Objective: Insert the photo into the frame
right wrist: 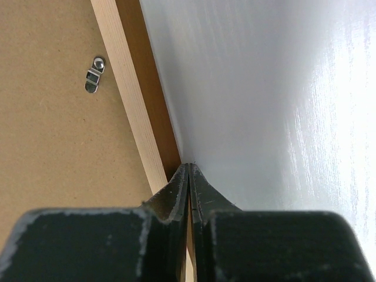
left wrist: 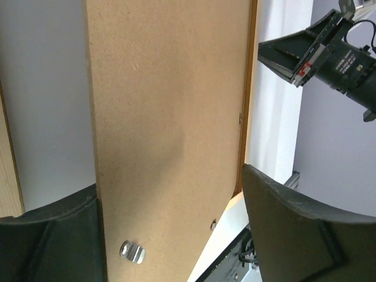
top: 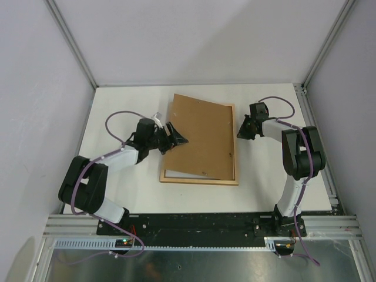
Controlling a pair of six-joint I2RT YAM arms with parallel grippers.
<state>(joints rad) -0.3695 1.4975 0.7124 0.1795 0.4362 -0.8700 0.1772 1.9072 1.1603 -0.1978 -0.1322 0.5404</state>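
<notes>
Two arms flank the frame (top: 200, 181), which lies back-up mid way across the table (top: 117, 111) with the board (top: 200, 138) skewed on top. We see the left gripper (top: 179, 136) released, fingers (left wrist: 294, 229) spread wide at the board's 9 o'clock edge. Right gripper (top: 239, 135) is clenched on nothing, tip at the frame's 3 o'clock rail. We cannot make out the photo; only a pale strip (top: 179, 174) shows under the board at 7 o'clock.

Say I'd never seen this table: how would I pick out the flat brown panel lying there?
Find the white table; near its middle lies a thin-railed wooden frame. Resting on that frame is the brown panel. Unlike the frame's thin rails, it is one solid, speckled sheet with small metal clips, and it sits crooked rather than square with the rails.
</notes>
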